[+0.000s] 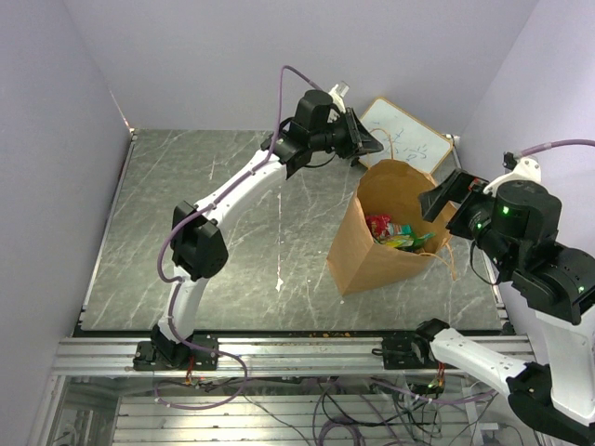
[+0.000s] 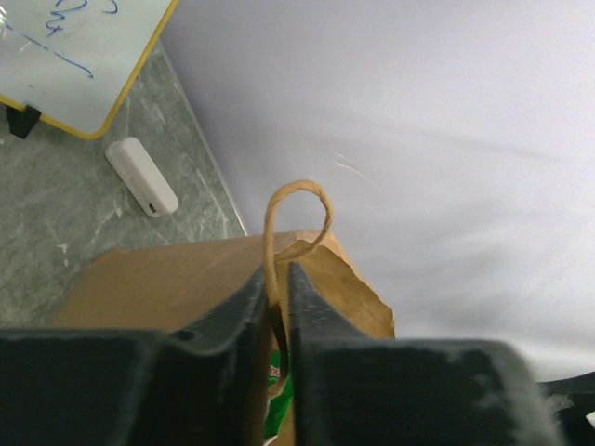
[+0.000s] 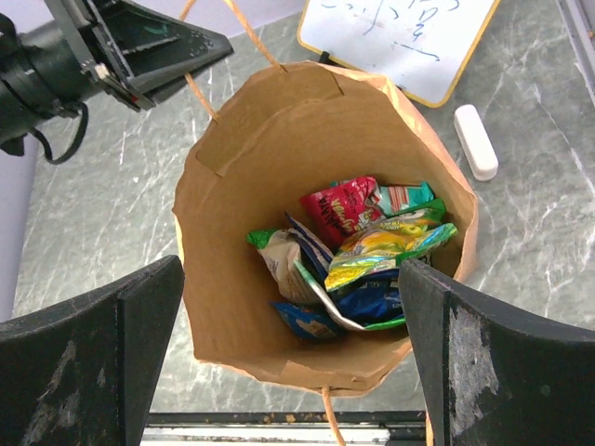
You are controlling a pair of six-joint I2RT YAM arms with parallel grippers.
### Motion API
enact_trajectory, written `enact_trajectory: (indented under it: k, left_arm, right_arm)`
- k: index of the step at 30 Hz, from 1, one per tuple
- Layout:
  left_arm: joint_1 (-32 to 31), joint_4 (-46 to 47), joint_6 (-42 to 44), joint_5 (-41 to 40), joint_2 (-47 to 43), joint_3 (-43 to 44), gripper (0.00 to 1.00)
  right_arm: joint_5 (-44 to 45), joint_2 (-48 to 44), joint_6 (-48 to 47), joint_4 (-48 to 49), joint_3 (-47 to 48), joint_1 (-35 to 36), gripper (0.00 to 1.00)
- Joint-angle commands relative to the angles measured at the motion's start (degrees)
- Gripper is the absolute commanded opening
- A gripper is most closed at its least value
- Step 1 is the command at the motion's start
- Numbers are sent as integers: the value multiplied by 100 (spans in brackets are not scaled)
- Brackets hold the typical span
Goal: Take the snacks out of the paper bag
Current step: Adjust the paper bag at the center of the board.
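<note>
left end effector [image 2: 279, 283] pinches the paper bag [image 2: 167, 279] handle [image 2: 268, 232].

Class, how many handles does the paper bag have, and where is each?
2. One handle loops up at the far rim, pinched by the left gripper; the other handle hangs off the near rim of the bag, partly cut off.

Brown kraft paper bag [image 3: 232, 307]; glossy red, green, yellow and blue snacks [image 3: 372, 246]; grey marbled worktop [image 1: 139, 232]; yellow-framed white board [image 3: 400, 37] at one o'clock.
</note>
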Motion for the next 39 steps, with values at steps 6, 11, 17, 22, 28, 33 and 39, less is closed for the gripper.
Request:
enact_trajectory:
  k: [6,11,17,22,28,33,39]
  left_arm:
    - [183,139,332,-368,-976,-304,7]
    - [290,40,423,-702,-1813,-1163,7]
    - [486,-85,350,-1359,-2997,-2390,7]
    - [670,-457,367,-1702,-3839,-3042,7]
    - [706,-727,136,-1899,-4461,-3710,7]
    - [716,-1304,103,-2183,-4746,-3763,12]
    - [719,-1609,85,-2328,-5052,-3869,15]
  right_arm:
    - [-237,-126,182,-255,-135,-20,100]
    - [-523,85,191,-191,-76,-17,100]
    - [-722,326,326,-294,-32,-14,100]
    - [-661,349,409,-367,-9,-16,100]
    - [353,614,1036,-1160,127,-19,98]
    - [192,629,1507,-856,-338,-24,100]
    - [-729,699,1950,464,-962,-20,100]
